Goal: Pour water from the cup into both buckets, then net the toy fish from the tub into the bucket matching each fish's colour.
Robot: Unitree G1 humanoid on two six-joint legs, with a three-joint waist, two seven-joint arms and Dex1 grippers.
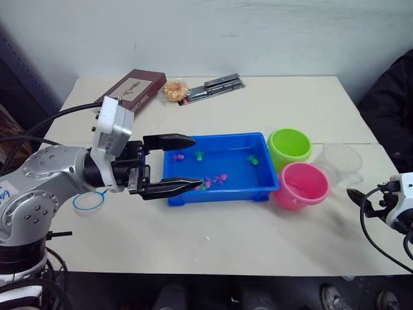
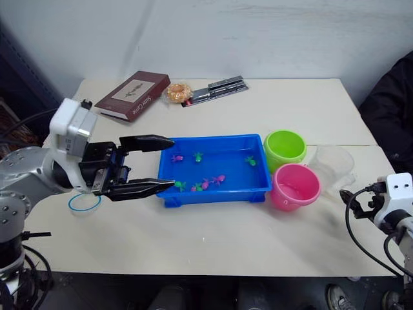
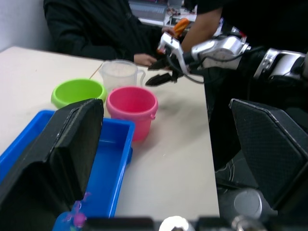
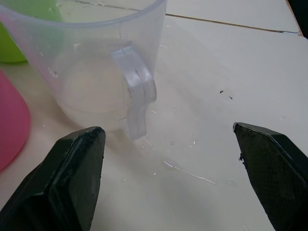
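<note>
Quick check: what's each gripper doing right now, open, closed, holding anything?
Left gripper: open, empty, at the tub's end.
Right gripper: open, empty, facing the cup's handle.

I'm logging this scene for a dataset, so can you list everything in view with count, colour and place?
tub: 1, blue, table centre
toy fish: several, pink and green, in the tub
green bucket: 1, lime, beside the tub's far right corner
pink bucket: 1, pink, in front of the green one
cup: 1, clear, right of the buckets
book: 1, brown, far left of the table
ring: 1, blue, under the left arm
people: 2, dark clothing, beyond the table's right end
left gripper: open, over the tub's left end
right gripper: open, facing the cup's handle
</note>
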